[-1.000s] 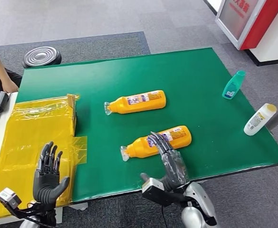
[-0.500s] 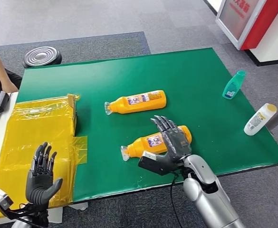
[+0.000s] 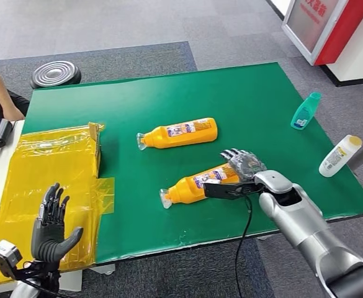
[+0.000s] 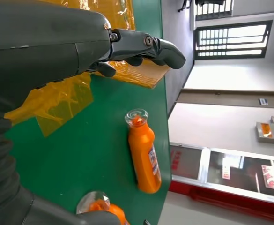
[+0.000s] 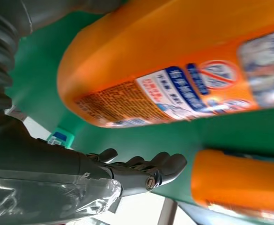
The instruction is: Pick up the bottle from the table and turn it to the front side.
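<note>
The right robot hand (image 3: 242,166) has been swung from the near side to the base end of the nearer orange bottle (image 3: 195,185), which lies on the green tabletop (image 3: 264,105); its fingers are spread, nothing clamped. The grasp seems imminent. The left robot hand (image 3: 50,226) is held open.

Printed labels on both orange bottles (image 3: 200,182) (image 3: 178,133), too blurred to read. Red sign (image 3: 310,12) beyond the table's far right corner: red characters on a pale panel, illegible.
</note>
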You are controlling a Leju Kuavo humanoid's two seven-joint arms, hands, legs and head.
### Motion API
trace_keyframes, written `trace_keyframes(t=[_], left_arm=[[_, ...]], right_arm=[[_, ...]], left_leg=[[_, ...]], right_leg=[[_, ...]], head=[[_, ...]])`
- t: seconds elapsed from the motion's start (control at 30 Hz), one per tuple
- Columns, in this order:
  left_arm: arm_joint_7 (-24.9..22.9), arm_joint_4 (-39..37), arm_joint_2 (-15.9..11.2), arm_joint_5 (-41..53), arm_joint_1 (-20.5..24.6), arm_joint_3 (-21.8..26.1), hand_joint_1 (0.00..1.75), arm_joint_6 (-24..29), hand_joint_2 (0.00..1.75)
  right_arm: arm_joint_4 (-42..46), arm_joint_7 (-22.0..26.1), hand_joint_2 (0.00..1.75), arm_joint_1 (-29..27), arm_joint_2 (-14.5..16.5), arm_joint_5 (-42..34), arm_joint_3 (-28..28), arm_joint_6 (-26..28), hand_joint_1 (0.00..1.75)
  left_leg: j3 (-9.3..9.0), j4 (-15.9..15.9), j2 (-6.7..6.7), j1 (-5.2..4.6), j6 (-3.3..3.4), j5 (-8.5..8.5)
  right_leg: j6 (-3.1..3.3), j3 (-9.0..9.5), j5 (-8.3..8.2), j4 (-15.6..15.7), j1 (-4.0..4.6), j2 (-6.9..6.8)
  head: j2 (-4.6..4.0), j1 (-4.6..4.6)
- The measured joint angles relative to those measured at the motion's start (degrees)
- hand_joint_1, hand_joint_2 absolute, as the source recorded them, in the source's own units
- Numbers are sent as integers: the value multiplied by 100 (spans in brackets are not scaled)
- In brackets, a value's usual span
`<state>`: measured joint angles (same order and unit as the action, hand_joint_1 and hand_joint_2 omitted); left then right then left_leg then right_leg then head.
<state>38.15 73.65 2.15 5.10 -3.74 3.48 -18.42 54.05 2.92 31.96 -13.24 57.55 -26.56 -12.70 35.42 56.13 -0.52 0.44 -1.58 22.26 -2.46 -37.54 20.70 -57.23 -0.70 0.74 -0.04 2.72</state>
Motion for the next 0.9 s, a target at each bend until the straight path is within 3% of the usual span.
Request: trace_keyframes(t=[0.2, 0.33, 0.87, 0.9], left_arm=[[0, -71, -65, -43, 75, -149, 0, 33, 175], [-1, -106, -99, -105, 110, -198, 0, -5, 175], [0, -158, -184, -257, 152, -215, 0, -132, 175], [1, -158, -187, -258, 153, -214, 0, -135, 175]], right_arm=[[-463, 140, 175, 540, -294, -34, -511, -657, 0], [-624, 315, 175, 768, -488, -220, -808, -989, 171], [-639, 429, 175, 1004, -991, -1051, -1546, -1015, 175], [-624, 428, 175, 1004, -1004, -1064, -1569, -1005, 163]], left_leg=[[1, 0, 0, 0, 0, -1], [1, 1, -1, -1, 0, -1], [0, 1, -1, -1, 1, -1], [0, 1, -1, -1, 1, -1]], right_leg=[[0, -1, 0, 0, 0, -1], [-1, -1, -1, 0, -2, -1], [-1, 1, -1, 0, -2, -1], [-1, 1, -1, 0, -2, -1]], head=[[0, 0], [-1, -1], [0, 1], [0, 0]])
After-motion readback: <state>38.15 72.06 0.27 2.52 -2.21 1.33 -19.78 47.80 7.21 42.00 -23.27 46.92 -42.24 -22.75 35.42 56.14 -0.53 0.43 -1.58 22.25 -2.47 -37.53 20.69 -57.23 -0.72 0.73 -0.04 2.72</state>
